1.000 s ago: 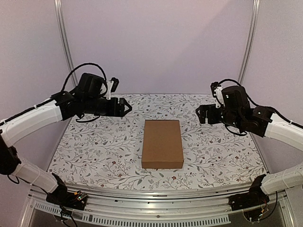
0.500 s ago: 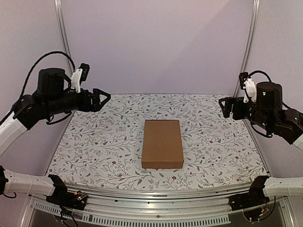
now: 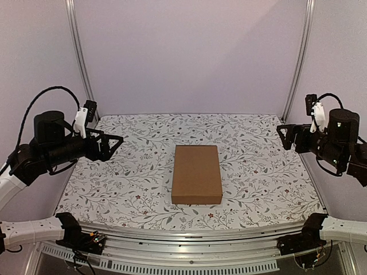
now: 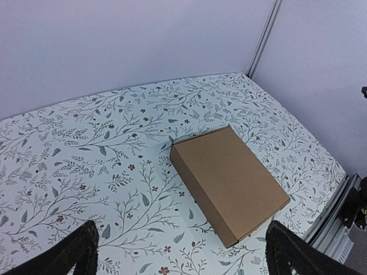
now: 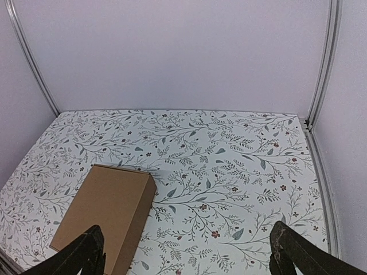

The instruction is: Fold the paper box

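Out at either side, left claw (image 3: 114,148) and right claw (image 3: 282,136) hang with jaws apart and empty, well clear of the box (image 3: 196,173), which lies closed mid-table (image 3: 132,172). Risk: an incomplete tuck could let it spring open.

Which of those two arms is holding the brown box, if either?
Neither. The left arm and right arm hang off to either side, jaws open and empty; the paper box lies alone, closed, between them.

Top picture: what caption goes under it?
Closed box on the flowery table, open left gripper and right gripper off to the sides.
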Tool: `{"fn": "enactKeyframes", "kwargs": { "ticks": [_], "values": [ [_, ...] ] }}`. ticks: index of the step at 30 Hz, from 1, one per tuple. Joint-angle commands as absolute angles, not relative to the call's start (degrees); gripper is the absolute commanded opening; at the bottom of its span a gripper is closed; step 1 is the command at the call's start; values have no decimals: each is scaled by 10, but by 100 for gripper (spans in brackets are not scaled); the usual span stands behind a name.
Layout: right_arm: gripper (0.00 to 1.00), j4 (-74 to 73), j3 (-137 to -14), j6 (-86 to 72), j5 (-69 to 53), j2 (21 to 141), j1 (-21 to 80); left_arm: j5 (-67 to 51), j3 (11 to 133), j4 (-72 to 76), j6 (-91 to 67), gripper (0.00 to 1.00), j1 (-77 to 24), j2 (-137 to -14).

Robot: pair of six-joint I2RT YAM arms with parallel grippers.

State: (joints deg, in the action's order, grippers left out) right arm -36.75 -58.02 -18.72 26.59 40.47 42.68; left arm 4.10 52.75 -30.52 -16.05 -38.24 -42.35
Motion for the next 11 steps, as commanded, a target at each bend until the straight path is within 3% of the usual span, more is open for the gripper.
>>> {"fn": "enactKeyframes", "kwargs": {
  "ticks": [1,11],
  "values": [
    [99,-364,-527,-176,252,402,424,21,520,-281,-150,99,-376,-418],
    [99,-367,-544,-165,255,398,424,28,558,-314,-111,100,-376,-437]
  ]
}}
